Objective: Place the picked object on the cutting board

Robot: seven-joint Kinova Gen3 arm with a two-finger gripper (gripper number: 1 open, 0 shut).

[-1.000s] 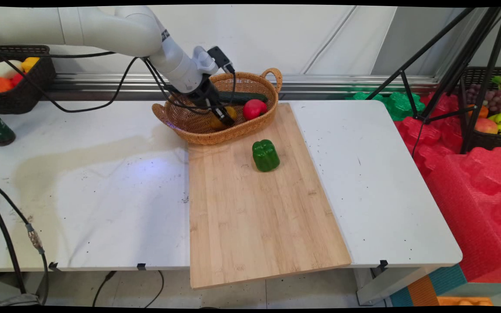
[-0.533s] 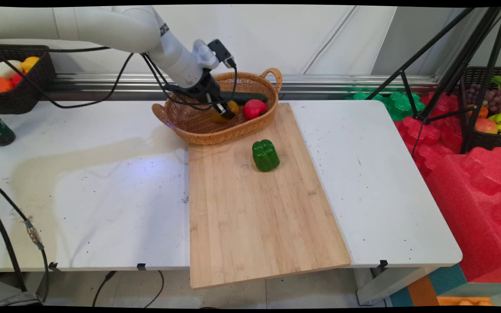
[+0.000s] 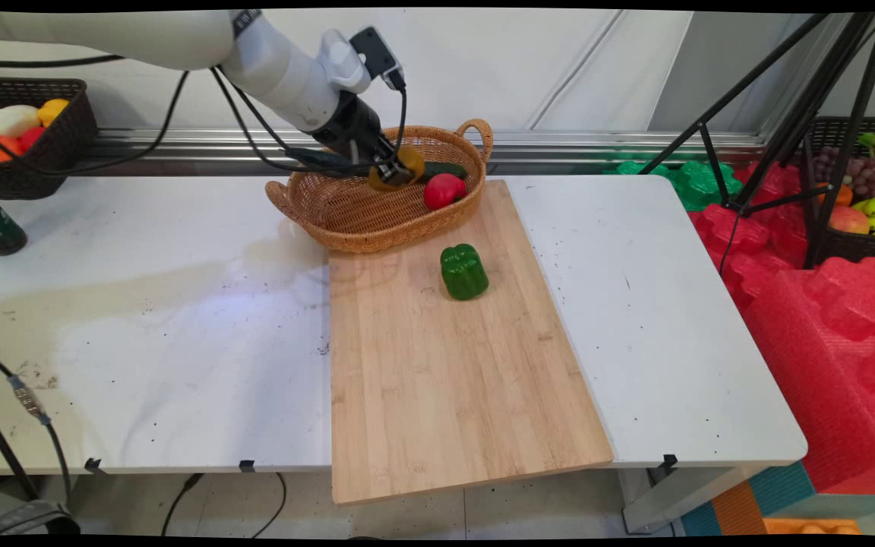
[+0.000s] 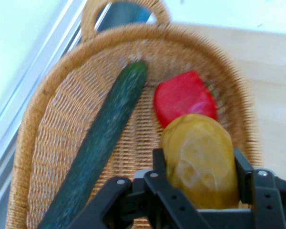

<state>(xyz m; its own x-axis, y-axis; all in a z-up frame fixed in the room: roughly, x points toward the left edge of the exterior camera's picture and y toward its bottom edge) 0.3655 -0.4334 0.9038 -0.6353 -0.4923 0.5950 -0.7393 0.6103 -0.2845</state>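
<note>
The hand (image 4: pixel 198 179) grips a yellow pepper (image 4: pixel 200 160) above the basket (image 3: pixel 346 216). A red pepper (image 4: pixel 183 98) sits at the yellow pepper's 12 o'clock, a cucumber (image 4: pixel 102 148) at its 9.

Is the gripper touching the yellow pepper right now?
Touching. In the hand view the gripper has its fingers pressed against both sides of the yellow pepper, held above the wicker basket.

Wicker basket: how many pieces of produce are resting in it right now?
2: a cucumber along the wicker basket floor and a red pepper beside it. The gripper holds a yellow pepper above them.
</note>
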